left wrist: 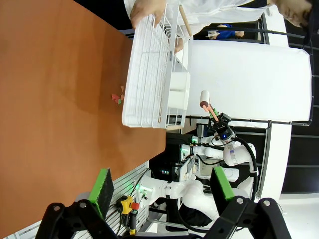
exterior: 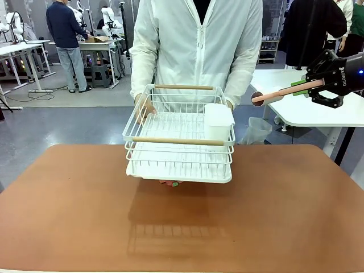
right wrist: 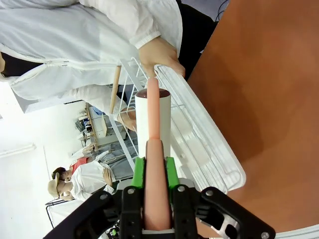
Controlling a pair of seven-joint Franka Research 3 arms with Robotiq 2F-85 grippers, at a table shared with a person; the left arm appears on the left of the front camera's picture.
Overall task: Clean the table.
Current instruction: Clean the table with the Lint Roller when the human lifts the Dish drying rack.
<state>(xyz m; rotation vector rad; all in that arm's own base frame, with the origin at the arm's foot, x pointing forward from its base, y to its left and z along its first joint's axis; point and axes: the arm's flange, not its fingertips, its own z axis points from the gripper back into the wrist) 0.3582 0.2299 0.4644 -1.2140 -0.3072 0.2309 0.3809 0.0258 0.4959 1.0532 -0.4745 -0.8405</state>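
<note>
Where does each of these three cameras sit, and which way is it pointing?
Front view: fixed on the robot's side, facing across the table at the person holding up the dish rack; the right gripper shows.
Left wrist view: on the left arm, looking past the open left gripper along the table.
Right wrist view: on the right arm, looking along the roller its gripper clamps.
Shared: all see the dish rack.

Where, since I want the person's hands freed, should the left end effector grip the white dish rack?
Probably the near wooden rail, left of centre, coming from the robot's side. It is a bare, roughly level bar on the dish rack; the person's hand holds the far side, and the white cup crowds the right end. The left end effector is open.
</note>
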